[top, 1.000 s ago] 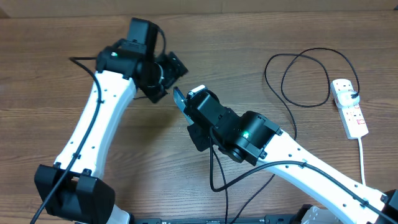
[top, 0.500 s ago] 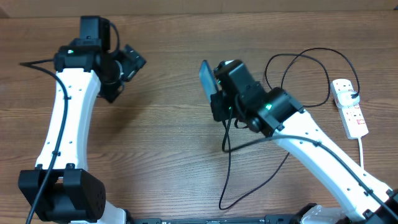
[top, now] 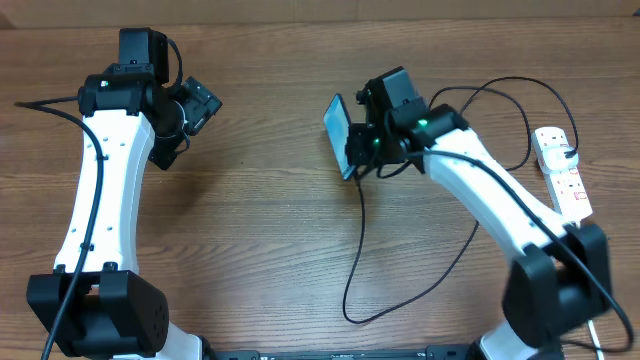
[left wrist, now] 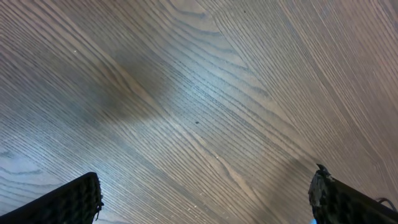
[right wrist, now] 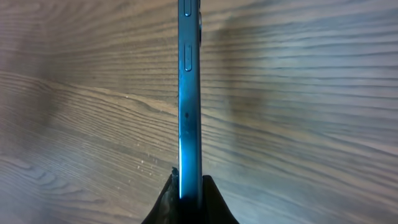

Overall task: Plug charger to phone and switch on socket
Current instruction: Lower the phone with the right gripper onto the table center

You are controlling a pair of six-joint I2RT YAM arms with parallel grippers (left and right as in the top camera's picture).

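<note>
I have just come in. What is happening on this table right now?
The right gripper is shut on the phone and holds it on edge over the wooden table. The black charger cable trails from there across the table toward the white power strip at the right; whether it is plugged into the phone I cannot tell. The left gripper is open and holds nothing.
</note>
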